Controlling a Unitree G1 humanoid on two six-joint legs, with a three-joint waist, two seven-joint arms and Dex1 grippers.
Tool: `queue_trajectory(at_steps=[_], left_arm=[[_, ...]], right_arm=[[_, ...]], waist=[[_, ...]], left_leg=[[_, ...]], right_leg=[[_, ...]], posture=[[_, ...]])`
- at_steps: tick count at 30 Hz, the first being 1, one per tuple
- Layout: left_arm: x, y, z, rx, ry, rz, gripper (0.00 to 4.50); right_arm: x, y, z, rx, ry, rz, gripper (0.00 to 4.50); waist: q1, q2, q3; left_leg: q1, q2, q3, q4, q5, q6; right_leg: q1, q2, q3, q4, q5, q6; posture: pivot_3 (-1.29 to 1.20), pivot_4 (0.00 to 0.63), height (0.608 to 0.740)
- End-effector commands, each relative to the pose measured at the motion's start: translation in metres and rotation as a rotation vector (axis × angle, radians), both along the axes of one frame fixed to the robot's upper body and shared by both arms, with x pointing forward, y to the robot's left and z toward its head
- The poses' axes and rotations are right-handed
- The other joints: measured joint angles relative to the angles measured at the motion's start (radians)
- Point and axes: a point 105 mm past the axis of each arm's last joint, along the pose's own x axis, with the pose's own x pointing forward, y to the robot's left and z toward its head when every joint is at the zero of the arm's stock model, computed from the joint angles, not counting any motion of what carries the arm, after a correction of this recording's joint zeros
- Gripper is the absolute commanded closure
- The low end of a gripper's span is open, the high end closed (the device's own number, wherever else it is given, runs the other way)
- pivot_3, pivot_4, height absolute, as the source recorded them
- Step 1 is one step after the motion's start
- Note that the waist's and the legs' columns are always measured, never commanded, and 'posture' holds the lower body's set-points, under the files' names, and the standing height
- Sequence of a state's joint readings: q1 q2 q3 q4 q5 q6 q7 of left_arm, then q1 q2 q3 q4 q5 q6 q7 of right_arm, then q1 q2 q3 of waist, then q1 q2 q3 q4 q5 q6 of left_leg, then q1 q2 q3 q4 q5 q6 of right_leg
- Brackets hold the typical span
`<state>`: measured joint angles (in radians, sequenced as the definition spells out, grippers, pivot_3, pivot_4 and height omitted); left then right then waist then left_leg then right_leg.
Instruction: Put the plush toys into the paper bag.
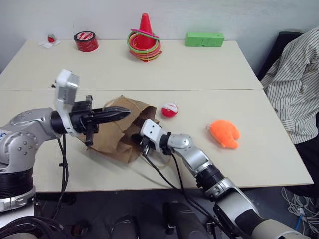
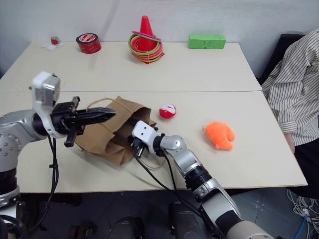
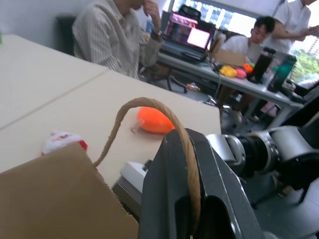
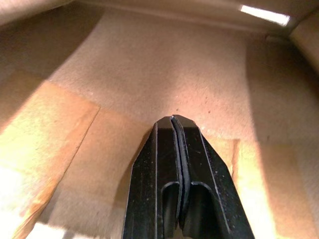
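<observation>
- Table [image 1: 199, 74]: two pale tops butted together, seam running across the middle.
- Person [image 1: 299, 84] in a striped shirt sits at the table's right edge.
- Bag [image 1: 107, 137]: brown paper, lying on its side on the near top, mouth facing right.
- Left gripper [image 1: 119, 112]: level, pointing right, above the bag's upper edge. Fingers closed on a tan cord handle [image 3: 149, 107]; in the left wrist view the cord loops up from the bag edge and runs between the fingers.
- Right gripper [image 4: 175, 122]: pushed into the bag's mouth from the right, wrist just outside. Fingers pressed together, nothing between them; the right wrist view has brown paper on every side.
- Orange toy [image 1: 225, 133]: on the near top, well right of the bag, outside it.
- Green block [image 1: 205, 39]: far edge of the table, right of the cone.
- Red cone [image 1: 144, 36] with coloured rings round its base: far edge, centre.
- Tape roll [image 1: 85, 41]: red, far left.
- Red-and-white toy [image 1: 169, 109]: on the table just right of the bag's mouth, outside it, near the right wrist.
</observation>
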<state>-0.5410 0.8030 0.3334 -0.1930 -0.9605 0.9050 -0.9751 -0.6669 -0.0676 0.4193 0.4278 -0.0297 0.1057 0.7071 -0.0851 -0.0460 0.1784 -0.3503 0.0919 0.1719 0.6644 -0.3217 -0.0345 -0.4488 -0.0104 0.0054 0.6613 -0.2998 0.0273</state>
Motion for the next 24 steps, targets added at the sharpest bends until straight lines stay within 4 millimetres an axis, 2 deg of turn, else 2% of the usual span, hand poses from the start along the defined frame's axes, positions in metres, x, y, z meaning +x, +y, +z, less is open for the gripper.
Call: queue_trajectory(at_steps=[1,3,5,8,12,15,18,21,24], left_arm=[[0.004,0.022,0.025,-0.12,-0.064,0.095,4.5],[0.013,0.035,0.03,-0.173,-0.081,0.164,4.5],[0.014,0.038,0.029,-0.175,-0.073,0.171,4.5],[0.012,0.034,0.02,-0.144,-0.047,0.148,4.5],[0.014,0.028,0.02,-0.165,-0.045,0.133,4.5],[0.013,0.018,0.015,-0.151,-0.03,0.09,4.5],[0.011,0.008,0.01,-0.13,-0.014,0.043,4.5],[0.01,0.003,0.007,-0.114,-0.006,0.011,4.5],[0.012,-0.001,0.005,-0.107,0.0,-0.006,4.5]], right_arm=[[-0.008,-0.02,-0.033,-0.097,0.092,-0.022,4.47],[-0.012,-0.024,-0.036,-0.106,0.112,-0.019,4.47],[-0.015,-0.026,-0.038,-0.108,0.119,-0.015,4.47],[-0.015,-0.025,-0.034,-0.092,0.114,-0.021,4.47],[-0.014,-0.024,-0.027,-0.067,0.099,-0.021,4.47],[-0.02,-0.022,0.002,0.077,0.042,0.039,4.47],[-0.029,-0.037,0.032,0.228,0.009,0.07,4.47],[-0.051,-0.059,0.048,0.271,-0.031,0.153,3.9],[-0.064,-0.093,0.061,0.322,-0.075,0.101,2.92]], waist=[[0.001,0.0,0.0],[0.001,-0.001,-0.001],[0.001,-0.001,-0.001],[0.001,-0.002,-0.001],[0.001,-0.002,-0.001],[0.002,-0.002,-0.001],[0.003,-0.001,-0.001],[0.005,-0.001,-0.001],[0.009,-0.001,-0.001]], left_leg=[[0.0,0.0,0.0,0.0,0.0,0.0],[0.0,0.0,0.0,0.0,0.0,0.0],[0.002,0.0,0.0,0.0,0.0,0.0],[0.002,0.0,0.0,0.0,0.0,0.0],[0.002,0.0,0.0,0.0,-0.001,-0.001],[0.002,0.0,0.0,0.0,-0.001,-0.001],[0.0,0.0,0.0,-0.001,-0.001,-0.001],[-0.003,0.0,0.0,0.0,-0.001,-0.001],[-0.002,-0.001,0.0,0.0,-0.001,-0.001]], right_leg=[[0.0,0.0,0.0,0.0,0.0,0.0],[0.001,0.0,0.0,0.0,0.0,0.0],[0.002,0.0,0.0,0.0,0.0,0.0],[0.002,0.0,0.0,0.0,0.0,0.0],[0.002,0.0,0.0,0.0,0.0,0.0],[0.002,0.0,0.0,0.0,0.0,0.0],[0.001,0.0,-0.001,-0.001,0.0,0.0],[-0.002,0.0,-0.001,-0.002,0.0,0.0],[-0.001,0.0,-0.001,-0.002,0.0,0.0]], posture=[[0.0,0.15,0.74],[0.0,0.15,0.74],[0.0,0.15,0.74],[0.0,0.15,0.74],[0.0,0.15,0.74],[0.0,0.15,0.74],[0.0,0.15,0.74],[0.0,0.15,0.74],[0.0,0.15,0.74]])
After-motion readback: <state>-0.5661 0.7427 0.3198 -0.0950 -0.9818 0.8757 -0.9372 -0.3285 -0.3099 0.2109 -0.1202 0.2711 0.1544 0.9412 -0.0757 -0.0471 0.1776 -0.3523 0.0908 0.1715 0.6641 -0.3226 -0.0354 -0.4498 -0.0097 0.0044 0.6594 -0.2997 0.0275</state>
